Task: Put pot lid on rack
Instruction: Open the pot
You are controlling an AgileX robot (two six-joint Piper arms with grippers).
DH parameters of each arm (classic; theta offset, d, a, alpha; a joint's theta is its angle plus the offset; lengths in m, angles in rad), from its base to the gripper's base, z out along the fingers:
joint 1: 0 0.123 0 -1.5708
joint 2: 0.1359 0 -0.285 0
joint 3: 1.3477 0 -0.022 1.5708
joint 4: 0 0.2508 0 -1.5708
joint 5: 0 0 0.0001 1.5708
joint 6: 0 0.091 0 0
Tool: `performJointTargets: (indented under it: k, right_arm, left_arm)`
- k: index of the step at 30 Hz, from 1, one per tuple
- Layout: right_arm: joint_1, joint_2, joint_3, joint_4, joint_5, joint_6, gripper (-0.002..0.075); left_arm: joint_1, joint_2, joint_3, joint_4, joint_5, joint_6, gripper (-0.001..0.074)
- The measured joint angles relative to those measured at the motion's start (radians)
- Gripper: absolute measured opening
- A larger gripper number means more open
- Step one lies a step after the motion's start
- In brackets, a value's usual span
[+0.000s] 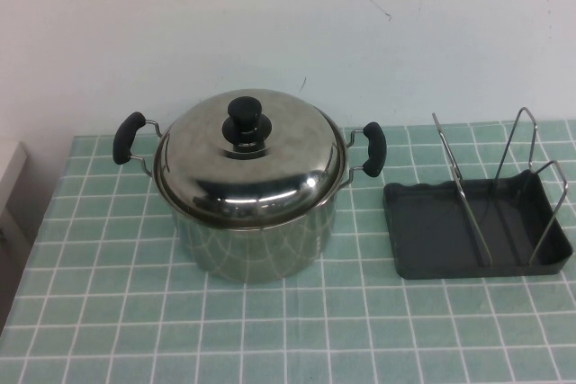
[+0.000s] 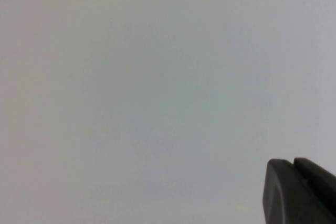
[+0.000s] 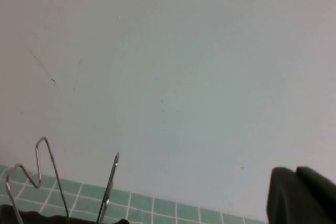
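Observation:
The shiny domed pot lid with a black knob sits on the two-handled steel pot at the table's middle. The dark grey rack with upright silver wire dividers stands to the pot's right. Neither arm shows in the high view. My left gripper is shut and empty, facing only a blank wall. My right gripper is shut and empty, facing the wall with the rack's wire tops in sight.
The table carries a green checked cloth. A white wall rises behind it. A pale object stands off the table's left edge. The pot's black handles stick out to both sides.

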Motion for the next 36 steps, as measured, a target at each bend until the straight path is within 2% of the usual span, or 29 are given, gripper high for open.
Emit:
performJointTargets:
  k: [2,8,11,13,17,19,22,28,36]
  right_arm:
    - [0.0,0.0,-0.017,0.0,0.017,-0.011,-0.0001]
    - [0.0,0.0,-0.013,-0.002,0.098,-0.019,-0.0001]
    - [0.0,0.0,0.004,-0.005,0.114,-0.02,-0.0001]
    - [0.0,0.0,0.009,-0.005,0.116,-0.02,-0.0001]
    - [0.0,0.0,0.009,0.003,0.116,-0.02,-0.0001]
    - [0.0,0.0,0.009,0.005,0.108,-0.022,-0.0001]
    - [0.0,0.0,0.009,0.013,0.091,-0.024,-0.0001]
    - [0.0,0.108,-0.048,0.03,0.104,-0.03,-0.0001]
    - [0.002,0.349,-0.167,0.142,0.094,-0.089,-0.0001]
  left_arm:
    - [0.0,0.108,-0.023,0.086,-0.152,-0.033,-0.0002]
    - [0.0,0.426,-0.123,0.338,-0.39,-0.22,0.0]
    - [0.0,0.581,-0.167,0.372,-0.463,-0.207,0.0049]
    - [0.0,0.659,-0.196,0.374,-0.494,-0.189,0.0126]
    - [0.0,0.858,-0.274,0.385,-0.567,-0.191,0.0408]
    - [0.0,0.949,-0.322,0.392,-0.579,-0.226,0.0519]
    - [-0.013,1.053,-0.394,0.425,-0.57,-0.243,0.0602]
    - [-0.085,1.194,-0.484,0.433,-0.523,-0.211,0.0613]
    - [-0.163,1.338,-0.565,0.319,-0.443,-0.065,0.0613]
